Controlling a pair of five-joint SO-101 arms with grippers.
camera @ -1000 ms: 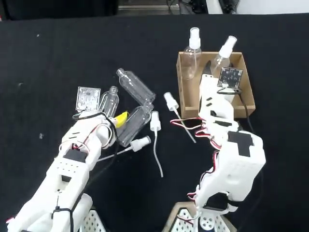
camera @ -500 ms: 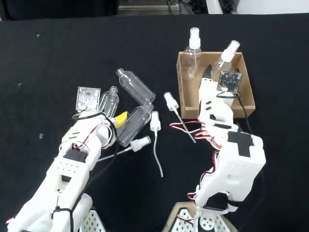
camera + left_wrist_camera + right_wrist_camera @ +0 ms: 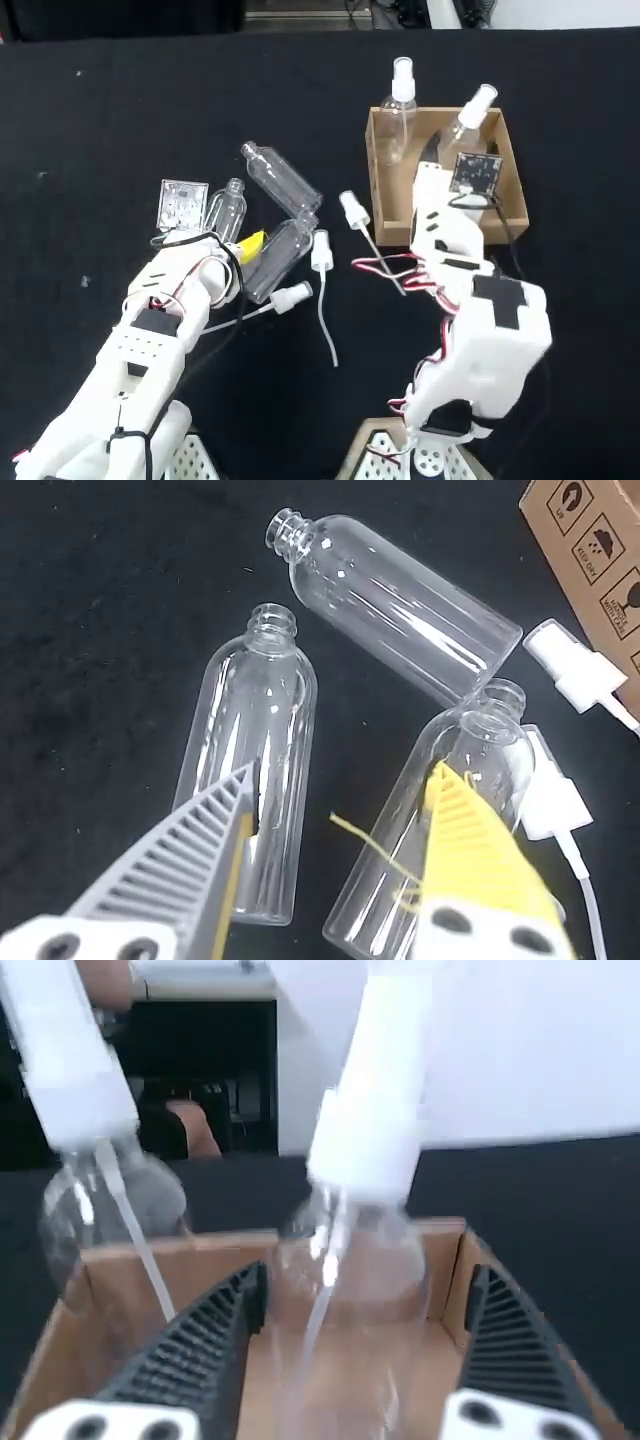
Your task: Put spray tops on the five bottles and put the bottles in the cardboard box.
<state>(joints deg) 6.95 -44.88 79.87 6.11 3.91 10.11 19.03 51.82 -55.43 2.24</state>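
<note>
Standing in brown cardboard box (image 3: 375, 170): two clear plastic bottles with white spray tops (image 3: 397, 115) (image 3: 463, 122). Right tool (image 3: 367, 1280), jaws apart, flanks one. Lying on black worktop (image 3: 120, 110) near the box: three uncapped clear bottles (image 3: 283, 180) (image 3: 228, 208) (image 3: 280, 258), three loose white spray tops (image 3: 354, 211) (image 3: 321, 252) (image 3: 290, 297). Left tool (image 3: 342, 780), jaws apart, above the uncapped bottles.

I seem to live in a robotics lab or a maker's workroom. My bench (image 3: 120, 110) is draped in plain black cloth. My left arm (image 3: 140, 340) and right arm (image 3: 490, 330) are white plastic shells with bare red and white wires (image 3: 385, 262) looping out, the right arm's just beside the cardboard box (image 3: 380, 180). Beyond the box, past the bench's far edge, dark cables (image 3: 400, 12) lie bunched. Behind the box stand a white wall (image 3: 520, 1050) and dark furniture (image 3: 200, 1070)
</note>
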